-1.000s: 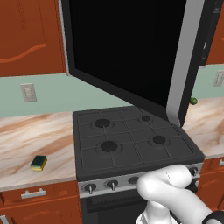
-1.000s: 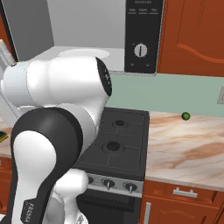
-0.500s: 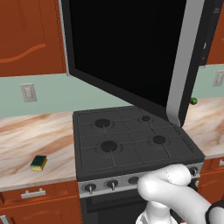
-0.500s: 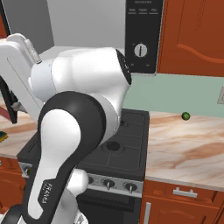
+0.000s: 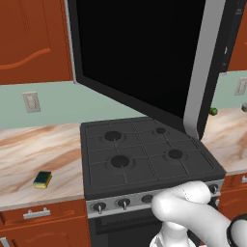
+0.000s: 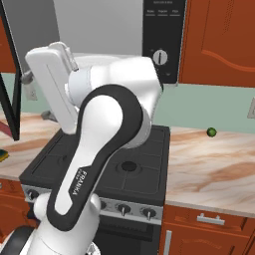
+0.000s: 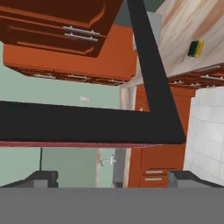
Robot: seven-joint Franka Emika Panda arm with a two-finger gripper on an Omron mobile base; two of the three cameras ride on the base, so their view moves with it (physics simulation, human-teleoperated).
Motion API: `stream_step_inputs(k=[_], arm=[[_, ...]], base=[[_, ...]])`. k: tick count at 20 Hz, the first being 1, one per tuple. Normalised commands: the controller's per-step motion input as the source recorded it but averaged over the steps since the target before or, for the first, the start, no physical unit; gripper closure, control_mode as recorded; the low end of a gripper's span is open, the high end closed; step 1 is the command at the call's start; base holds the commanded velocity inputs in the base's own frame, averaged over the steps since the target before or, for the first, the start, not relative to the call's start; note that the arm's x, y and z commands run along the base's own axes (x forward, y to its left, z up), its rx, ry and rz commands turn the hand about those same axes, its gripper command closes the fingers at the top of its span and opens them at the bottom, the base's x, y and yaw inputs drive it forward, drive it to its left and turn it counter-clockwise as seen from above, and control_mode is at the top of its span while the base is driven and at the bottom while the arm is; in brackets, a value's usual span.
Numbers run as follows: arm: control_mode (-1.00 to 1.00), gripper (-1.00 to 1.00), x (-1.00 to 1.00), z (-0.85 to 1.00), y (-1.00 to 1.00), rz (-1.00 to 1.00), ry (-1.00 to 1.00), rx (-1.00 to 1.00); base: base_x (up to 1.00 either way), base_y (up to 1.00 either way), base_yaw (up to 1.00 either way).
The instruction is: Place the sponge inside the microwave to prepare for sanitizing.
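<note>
**Open door in the path, sponge not yet picked up**

The microwave point(image 5: 144, 53) is the biggest thing here and the biggest hazard. It hangs above the stove point(image 5: 144, 154), and its dark glass door point(image 5: 135, 48) stands swung wide open, reaching out over the stove's burners. In the hand view the edge of that door crosses right in front of the fingers point(image 7: 113, 178), with its dark red handle bar just below. The likely trouble is a knock: to reach the sponge the arm point(image 6: 94, 149) has to travel left of the stove, and a careless swing could clip the door or its handle and push it partly shut, closing off the cavity the sponge has to enter.

The arm's own bulk is a second worry. In the right base view it stands folded high over the stove, near the microwave's control panel point(image 6: 162, 40) with the white knob, so a wide turn could brush the front.

The sponge point(image 5: 42, 179) lies on the bench point(image 5: 29, 159) left of the stove, near the front edge, well apart from the fingers. A poor approach might nudge it off that edge.

The fingers stand spread wide with nothing between them.

A small green ball point(image 6: 212, 132) rests on the bench right of the stove, and is not the target.
</note>
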Motion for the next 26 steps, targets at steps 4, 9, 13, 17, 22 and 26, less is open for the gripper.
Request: stream_step_inputs(k=[4,9,13,17,22,26], arm=[[-1.00,-1.00,0.58,-0.26,0.10,0.00,0.02,0.00],[-1.00,-1.00,0.47,-0.17,0.14,-0.07,0.00,-0.01],[-1.00,-1.00,0.46,-0.21,0.20,-0.09,0.00,-0.01],[-1.00,-1.00,0.43,-0.19,0.20,-0.10,0.00,0.00],[-1.00,-1.00,0.38,-0.15,0.29,-0.15,0.00,0.00],[-1.00,-1.00,0.32,-0.10,0.30,-0.16,0.00,0.00]], base=[[0.00,0.00,0.00],[0.00,0.00,0.00],[0.00,0.00,0.00],[0.00,0.00,0.00],[0.00,0.00,0.00],[0.00,0.00,0.00]])
